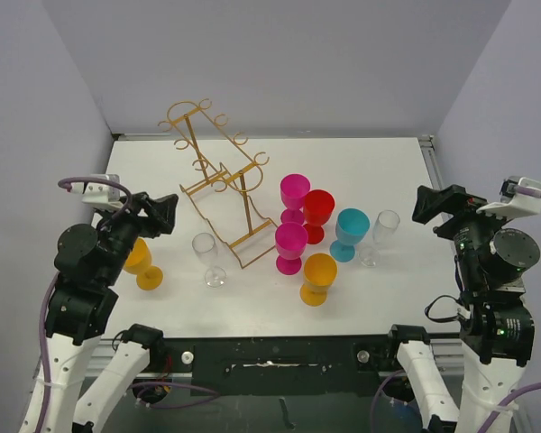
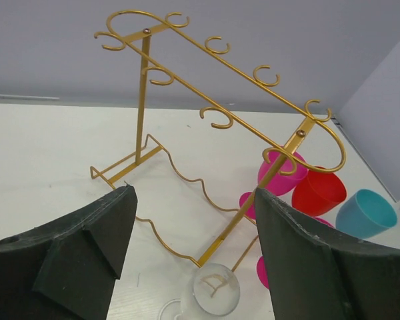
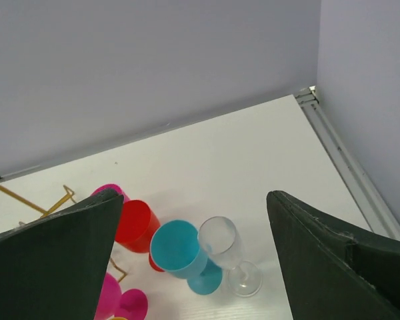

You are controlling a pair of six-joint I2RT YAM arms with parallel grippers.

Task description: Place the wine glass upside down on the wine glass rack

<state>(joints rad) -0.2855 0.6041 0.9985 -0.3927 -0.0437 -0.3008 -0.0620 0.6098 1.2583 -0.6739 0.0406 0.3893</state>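
While left pincer (image 2: 193,197) and right pincer (image 3: 193,197) gape empty, coloured goblets (image 1: 291,242) crowd beside rack (image 2: 143,100), clear glass (image 1: 205,246) before it.

The rack (image 2: 142,100) is thin metal wire, smooth, with a glossy gold finish that catches small highlights on its curls. The left glass (image 1: 209,257) and right glass (image 3: 220,240) are transparent, colourless and shiny; whether they are glass or clear plastic cannot be told. The pink goblet (image 1: 295,191), red goblet (image 1: 319,207), blue goblet (image 3: 177,247) and orange goblet (image 1: 319,271) look like smooth opaque plastic with a soft satin sheen. The tabletop (image 1: 361,162) is white, smooth and matt. Its edge rail (image 3: 343,160) is bare brushed metal. The left hand (image 2: 193,193) and right hand (image 3: 195,195) have fingers (image 2: 87,247) of dark matt plastic, faintly grainy. The wall (image 1: 279,54) is matt, pale grey-lilac.
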